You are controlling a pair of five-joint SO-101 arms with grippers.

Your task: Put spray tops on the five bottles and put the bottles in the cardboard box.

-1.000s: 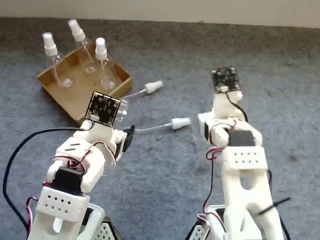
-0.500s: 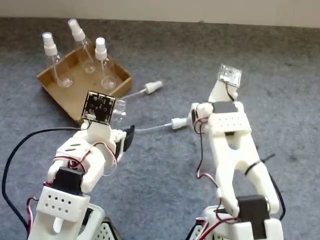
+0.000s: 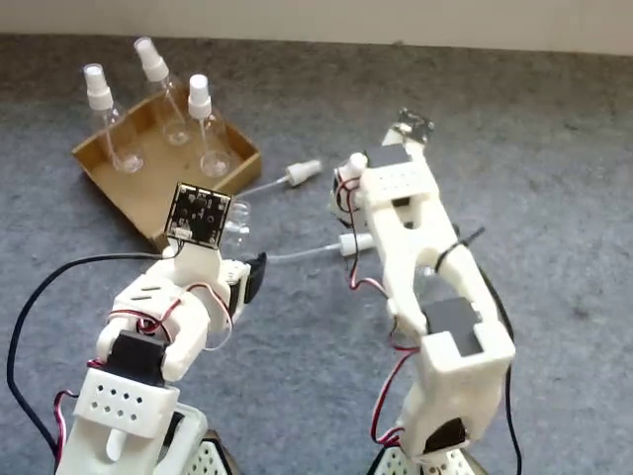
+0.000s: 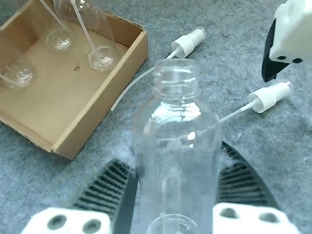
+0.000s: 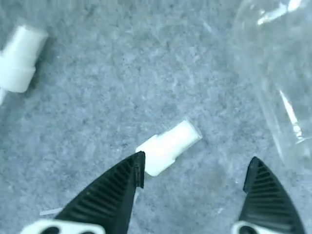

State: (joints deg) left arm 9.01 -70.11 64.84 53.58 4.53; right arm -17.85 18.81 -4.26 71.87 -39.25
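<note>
My left gripper (image 4: 175, 175) is shut on a clear bottle (image 4: 176, 131) with an open neck, held upright just in front of the cardboard box (image 4: 102, 105). Three bottles with spray tops (image 3: 203, 124) stand in the cardboard box (image 3: 119, 188). Two loose spray tops lie on the carpet, one farther off (image 3: 303, 173) and one nearer (image 3: 356, 242). My right gripper (image 5: 197, 163) hangs open just above a spray top (image 5: 168, 146), which lies near one fingertip. Another spray top (image 5: 19, 58) and part of a clear bottle (image 5: 275, 73) lie beyond it.
Grey carpet (image 3: 554, 198) covers the table, with open room to the right of the right arm. The left wrist view also catches the right arm's gripper (image 4: 273, 68) above the nearer spray top (image 4: 270, 95). A pale wall runs along the far edge.
The right arm has stretched forward and swung left, bringing its gripper down over the spray tops. The left arm has stayed almost still with its bottle.
</note>
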